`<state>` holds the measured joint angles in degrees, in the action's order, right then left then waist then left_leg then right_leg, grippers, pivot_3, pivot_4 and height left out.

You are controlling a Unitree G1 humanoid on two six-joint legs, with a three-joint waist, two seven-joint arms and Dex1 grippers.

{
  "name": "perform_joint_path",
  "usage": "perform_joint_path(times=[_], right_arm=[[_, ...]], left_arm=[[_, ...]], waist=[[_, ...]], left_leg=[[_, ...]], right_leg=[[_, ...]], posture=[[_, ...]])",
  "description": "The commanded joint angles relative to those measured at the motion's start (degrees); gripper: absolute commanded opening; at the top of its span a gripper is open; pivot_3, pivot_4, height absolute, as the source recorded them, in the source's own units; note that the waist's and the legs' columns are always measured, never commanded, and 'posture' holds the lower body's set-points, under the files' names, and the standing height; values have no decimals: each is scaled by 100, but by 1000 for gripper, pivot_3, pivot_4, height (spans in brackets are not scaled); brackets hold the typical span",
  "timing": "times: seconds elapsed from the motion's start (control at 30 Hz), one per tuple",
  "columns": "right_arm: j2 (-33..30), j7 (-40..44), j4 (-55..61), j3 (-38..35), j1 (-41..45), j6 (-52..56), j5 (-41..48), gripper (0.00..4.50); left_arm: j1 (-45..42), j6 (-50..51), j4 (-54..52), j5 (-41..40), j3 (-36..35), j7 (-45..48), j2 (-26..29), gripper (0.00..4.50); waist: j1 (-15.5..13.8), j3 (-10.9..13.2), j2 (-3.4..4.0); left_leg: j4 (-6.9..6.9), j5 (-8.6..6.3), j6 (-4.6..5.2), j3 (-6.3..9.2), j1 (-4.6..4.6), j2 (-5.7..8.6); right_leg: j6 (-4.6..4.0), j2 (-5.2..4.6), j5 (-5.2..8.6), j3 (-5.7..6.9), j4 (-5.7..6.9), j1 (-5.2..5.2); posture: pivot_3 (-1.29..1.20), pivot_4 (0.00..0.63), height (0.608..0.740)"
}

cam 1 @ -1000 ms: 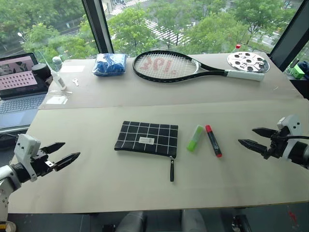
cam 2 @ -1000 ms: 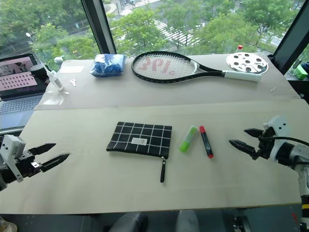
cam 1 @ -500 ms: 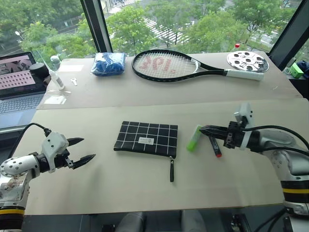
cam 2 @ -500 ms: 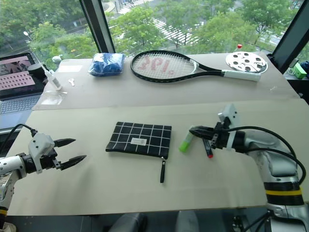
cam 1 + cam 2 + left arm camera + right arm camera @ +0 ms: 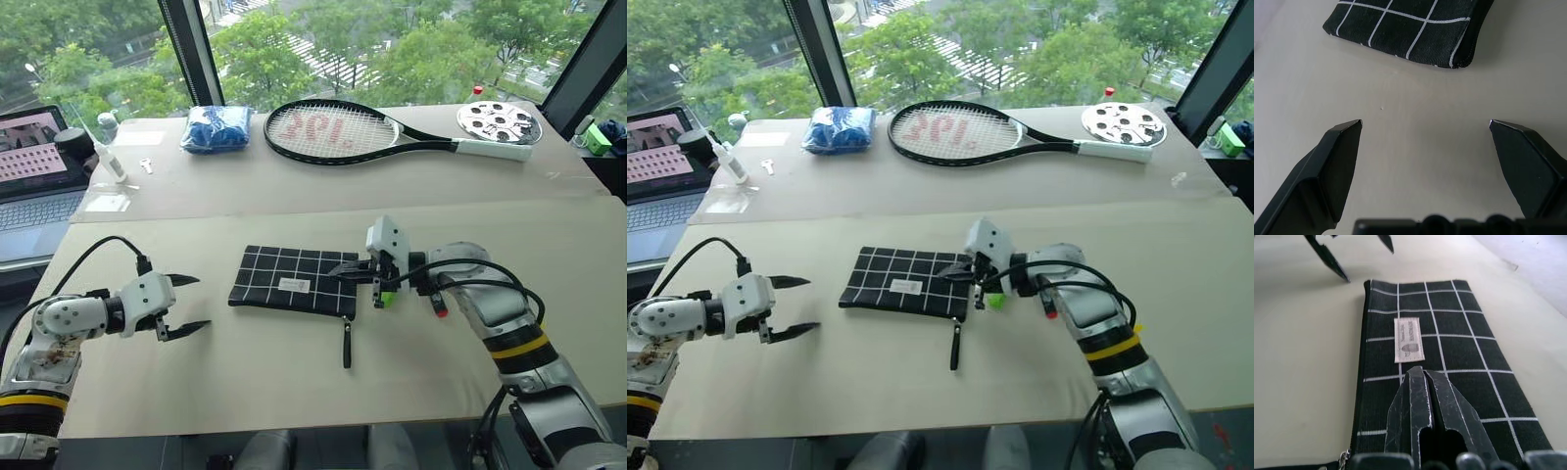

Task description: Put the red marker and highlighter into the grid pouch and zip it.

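Since a second ago your right gripper (image 5: 345, 273) has swung left over the grid pouch (image 5: 294, 280) on the table (image 5: 294, 382), fingers together on nothing; the left gripper (image 5: 188, 303) gapes beside it. Opening comes next: grasp the zipper strap (image 5: 347, 344). Highlighter (image 5: 386, 296) and red marker (image 5: 438, 305) wait just right.

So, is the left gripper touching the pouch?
Apart. In the left wrist view, bare table lies between the open left gripper and the pouch edge.
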<state>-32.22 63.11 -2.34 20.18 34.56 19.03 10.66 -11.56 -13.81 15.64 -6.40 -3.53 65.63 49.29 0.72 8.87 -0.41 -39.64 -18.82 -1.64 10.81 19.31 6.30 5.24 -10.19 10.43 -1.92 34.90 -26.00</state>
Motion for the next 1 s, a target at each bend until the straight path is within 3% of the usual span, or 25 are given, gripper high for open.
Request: perform_joint_path(times=[0.03, 0.27, 0.67, 0.8, 1.0], right_arm=[[-153, 131, -126, 390, 43, -517, -646, 63], [182, -308, -719, 721, 191, -1024, -1465, 63], [283, -209, -533, 599, 29, -1100, -1470, 63], [279, -214, -472, 562, -13, -1063, -1462, 63], [242, -176, -356, 507, -99, -996, -1421, 63]], left_arm=[[-226, -302, 139, 155, 213, -86, -142, 4500], [-463, -727, 419, 340, 485, -130, -276, 4500], [-1263, -2284, 2022, 1198, 973, -989, -600, 4500], [-1340, -2518, 2246, 1185, 1061, -1124, -805, 4500], [-1408, -2822, 2431, 1220, 1142, -1310, -922, 4500]], waist=[[2, 0, -1], [38, -8, -9], [-8, -28, -5], [-13, -28, -4], [-39, -29, -4]], left_leg=[[-1, 0, 0, -6, 1, 0], [-3, 0, 0, -43, -12, -15], [-9, 3, -2, -72, -43, -24], [-1, -8, 18, -73, -108, -26], [-5, -7, 15, -73, -113, -25]], right_leg=[[1, 0, -2, 0, 2, -3], [-12, 3, -23, 1, -1, -9], [-17, 5, -57, 1, -2, 9], [-11, 7, -53, 1, -16, 84], [-8, 7, -53, 1, -18, 92]], posture=[[0, 150, 740], [0, 150, 740], [0, 150, 740], [0, 150, 740], [0, 150, 740]])
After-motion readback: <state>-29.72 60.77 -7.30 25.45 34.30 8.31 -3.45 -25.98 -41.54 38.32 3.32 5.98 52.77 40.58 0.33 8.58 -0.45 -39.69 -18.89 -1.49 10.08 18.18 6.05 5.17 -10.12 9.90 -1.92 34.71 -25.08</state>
